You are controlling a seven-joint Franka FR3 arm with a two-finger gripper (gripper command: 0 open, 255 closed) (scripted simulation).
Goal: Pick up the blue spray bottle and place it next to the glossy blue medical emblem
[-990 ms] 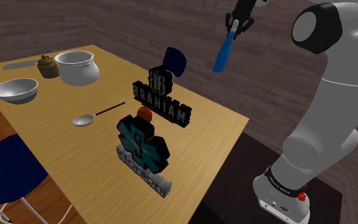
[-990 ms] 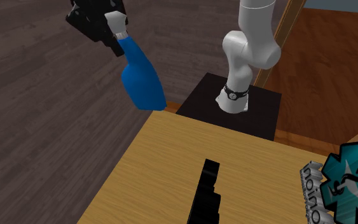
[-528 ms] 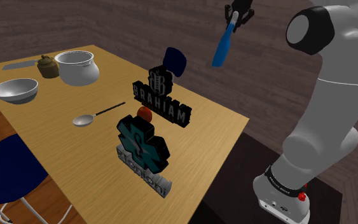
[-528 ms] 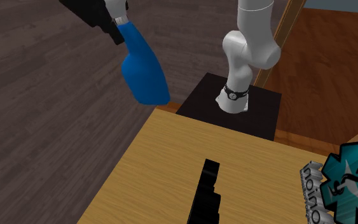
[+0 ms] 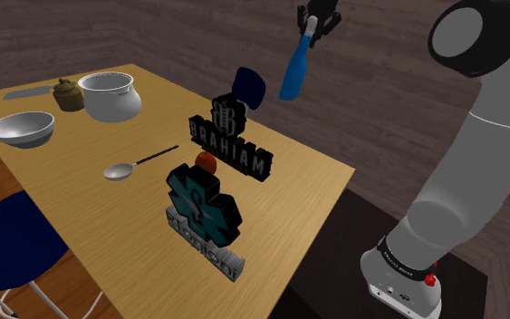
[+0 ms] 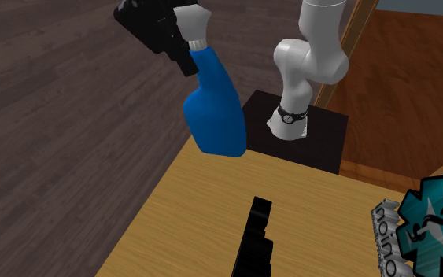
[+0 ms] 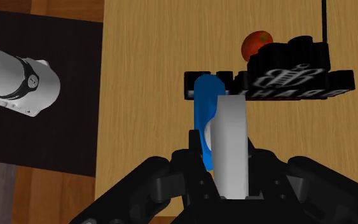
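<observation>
the black gripper was closed around the white head of the blue spray bottle, which hung in the air with its blue body pointing down and tilted. in the wrist view the bottle was above the wooden table, close to the black lettered sign (a red round thing lay just past it). the teal-blue medical emblem stood upright on the table, well apart from the bottle.

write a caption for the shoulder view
gripper holds a blue spray bottle aloft, teal medical emblem on the wooden table below
</observation>
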